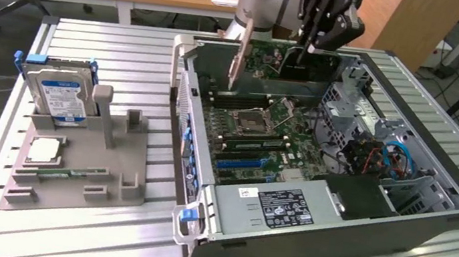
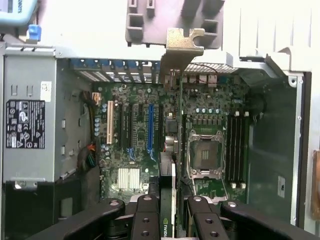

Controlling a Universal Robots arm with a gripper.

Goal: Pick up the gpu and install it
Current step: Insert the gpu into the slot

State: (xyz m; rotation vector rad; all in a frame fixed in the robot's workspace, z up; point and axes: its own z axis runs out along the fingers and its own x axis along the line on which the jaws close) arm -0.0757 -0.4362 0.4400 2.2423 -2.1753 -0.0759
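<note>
Wrist view gave me the clearest warning. The gpu (image 2: 169,195) hung edge-on over the motherboard (image 2: 130,150), and the gripper (image 2: 170,215) was closed narrowly on its upper edge. The card's metal bracket (image 2: 182,47) pointed toward the slotted rear wall of the case (image 2: 280,150). Its line ran between the blue slot (image 2: 150,125) and the CPU socket (image 2: 204,155), so I judged it was not squarely over any slot. A descent from there could have put the edge connector on bare board or against the socket's latch.

In the exterior view the card sat above the open case and appeared clear of the board. The hold was small for so long a card. I feared it could pivot under seating pressure, or that the bracket could snag the rear wall and cock the card sideways.
</note>
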